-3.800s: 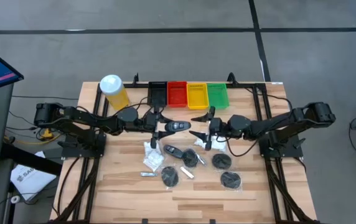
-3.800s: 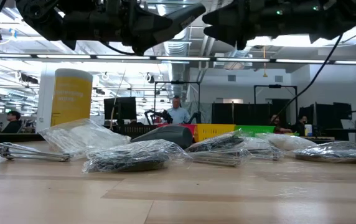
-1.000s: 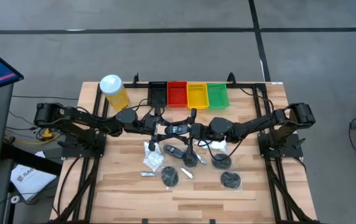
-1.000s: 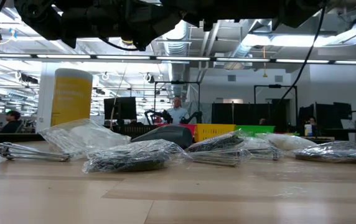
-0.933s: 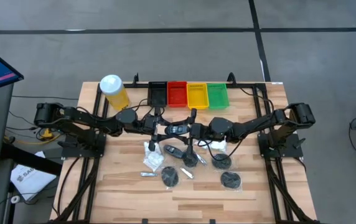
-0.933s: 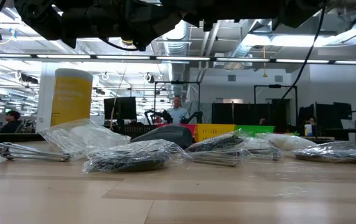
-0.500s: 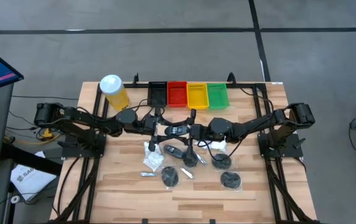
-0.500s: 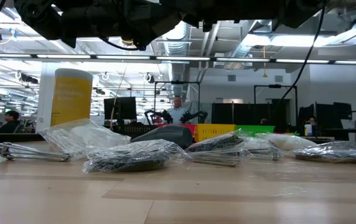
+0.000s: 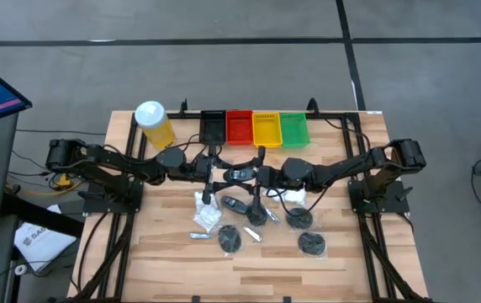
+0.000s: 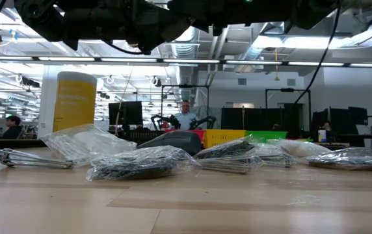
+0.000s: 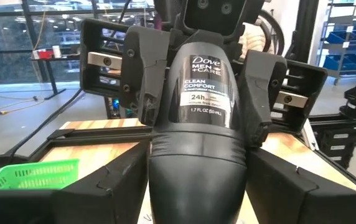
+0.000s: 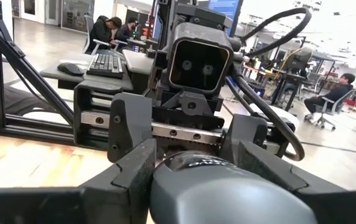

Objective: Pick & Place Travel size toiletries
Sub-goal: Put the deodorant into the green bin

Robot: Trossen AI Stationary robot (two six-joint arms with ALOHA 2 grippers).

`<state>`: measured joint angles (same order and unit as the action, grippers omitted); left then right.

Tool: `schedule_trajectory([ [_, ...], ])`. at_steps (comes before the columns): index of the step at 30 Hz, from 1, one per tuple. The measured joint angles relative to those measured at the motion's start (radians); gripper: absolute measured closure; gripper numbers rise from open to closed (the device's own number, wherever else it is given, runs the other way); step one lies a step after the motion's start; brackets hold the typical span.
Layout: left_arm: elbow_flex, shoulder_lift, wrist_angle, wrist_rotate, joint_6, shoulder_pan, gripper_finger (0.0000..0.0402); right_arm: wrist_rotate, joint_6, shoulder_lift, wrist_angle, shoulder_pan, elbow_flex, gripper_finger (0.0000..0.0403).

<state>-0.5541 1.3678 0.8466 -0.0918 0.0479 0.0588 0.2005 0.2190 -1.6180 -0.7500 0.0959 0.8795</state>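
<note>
table [image 9: 341, 252]: pale wood planks, smooth, light sheen
black oval case [image 11: 206, 106]: smooth plastic, satin black, printed label
white sachets [image 9: 207, 217]: glossy crinkled plastic film
trays [image 9: 266, 129]: coloured plastic mesh
canister [image 9: 156, 126]: yellow body, white plastic lid

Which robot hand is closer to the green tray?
The right one. The right gripper sits mid-table, on the near side of the green tray, at the black oval case. The left gripper grips that case from the other side, farther from the tray.
</note>
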Motion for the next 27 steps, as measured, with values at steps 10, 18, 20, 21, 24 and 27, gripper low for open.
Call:
schedule_trajectory([
  [10, -0.002, -0.002, -0.03, 0.048, 0.024, 0.001, 0.0144, 0.004, -0.032, 0.101, 0.206, -0.001, -0.003, 0.0215],
  [18, -0.002, -0.002, -0.084, 0.05, 0.026, 0.002, 0.0144, 0.007, -0.089, 0.151, 0.378, -0.021, -0.002, 0.0215],
  [20, -0.002, -0.002, -0.105, 0.049, 0.026, 0.002, 0.0144, 0.008, -0.101, 0.159, 0.407, -0.031, -0.002, 0.0215],
  [21, -0.001, -0.002, -0.115, 0.049, 0.025, 0.002, 0.0144, 0.008, -0.107, 0.161, 0.416, -0.037, -0.002, 0.0215],
  [24, -0.001, -0.002, -0.134, 0.049, 0.023, -0.001, 0.0144, 0.008, -0.116, 0.161, 0.444, -0.068, -0.002, 0.0215],
  [27, -0.001, -0.002, -0.152, 0.049, 0.023, -0.009, 0.0144, 0.009, -0.155, 0.16, 0.492, -0.12, -0.002, 0.0215],
])
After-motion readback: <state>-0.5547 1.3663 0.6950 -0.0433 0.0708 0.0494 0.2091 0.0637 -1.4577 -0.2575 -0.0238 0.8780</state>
